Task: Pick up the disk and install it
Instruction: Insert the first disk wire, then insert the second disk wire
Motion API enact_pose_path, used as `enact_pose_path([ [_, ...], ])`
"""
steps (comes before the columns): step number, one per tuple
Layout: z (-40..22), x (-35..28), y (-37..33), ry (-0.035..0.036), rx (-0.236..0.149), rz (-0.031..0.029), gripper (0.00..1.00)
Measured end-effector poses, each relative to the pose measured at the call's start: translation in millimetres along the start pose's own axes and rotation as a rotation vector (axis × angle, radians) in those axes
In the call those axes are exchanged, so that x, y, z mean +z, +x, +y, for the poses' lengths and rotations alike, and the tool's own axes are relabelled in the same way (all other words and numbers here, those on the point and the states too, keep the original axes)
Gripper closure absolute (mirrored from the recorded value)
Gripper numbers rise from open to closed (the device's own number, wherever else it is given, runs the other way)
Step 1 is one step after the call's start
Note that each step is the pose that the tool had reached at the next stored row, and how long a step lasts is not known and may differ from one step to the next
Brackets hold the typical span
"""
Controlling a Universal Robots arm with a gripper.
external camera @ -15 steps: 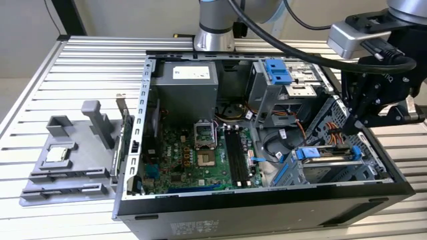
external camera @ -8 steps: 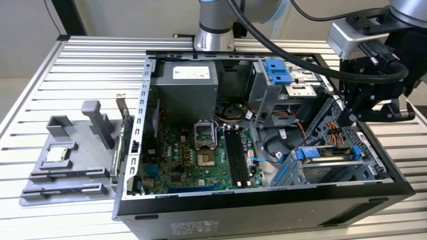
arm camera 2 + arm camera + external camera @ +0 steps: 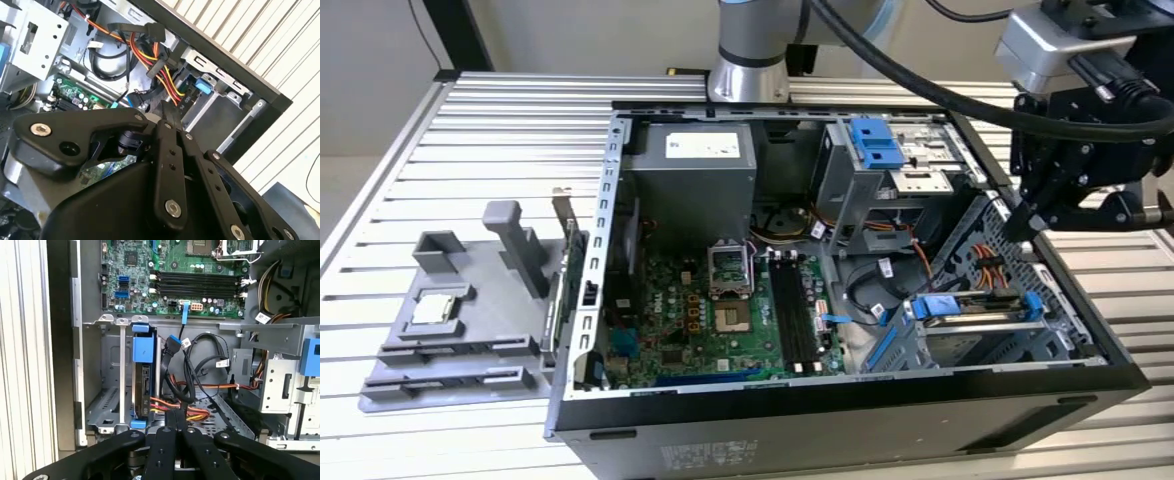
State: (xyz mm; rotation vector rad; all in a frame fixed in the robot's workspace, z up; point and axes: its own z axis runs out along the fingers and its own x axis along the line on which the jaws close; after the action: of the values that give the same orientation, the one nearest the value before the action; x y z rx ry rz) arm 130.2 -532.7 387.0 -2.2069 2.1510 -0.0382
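Already the disk (image 3: 142,375) sits in the case's (image 3: 854,415) drive cage (image 3: 107,410).

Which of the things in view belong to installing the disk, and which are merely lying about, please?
Job: flat silver-grey hard drive in blue plastic rail bracket; black metal gripper; open black computer case.

Lying about: grey plastic fixture tray; small square silver chip on it; blocky blue plastic latch piece; green motherboard.
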Motion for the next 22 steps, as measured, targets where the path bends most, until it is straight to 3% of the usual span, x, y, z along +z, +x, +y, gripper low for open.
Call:
enact_pose_path([
  [2, -0.2, -1.4, 1.5, -0.0173, 0.002, -0.0004, 1.0],
  [3, -0.2, -1.4, 1.6, -0.0195, 0.002, -0.0005, 1.0],
  [22, -0.2, -1.6, 2.2, -0.0195, 0.002, -0.0029, 1.0],
])
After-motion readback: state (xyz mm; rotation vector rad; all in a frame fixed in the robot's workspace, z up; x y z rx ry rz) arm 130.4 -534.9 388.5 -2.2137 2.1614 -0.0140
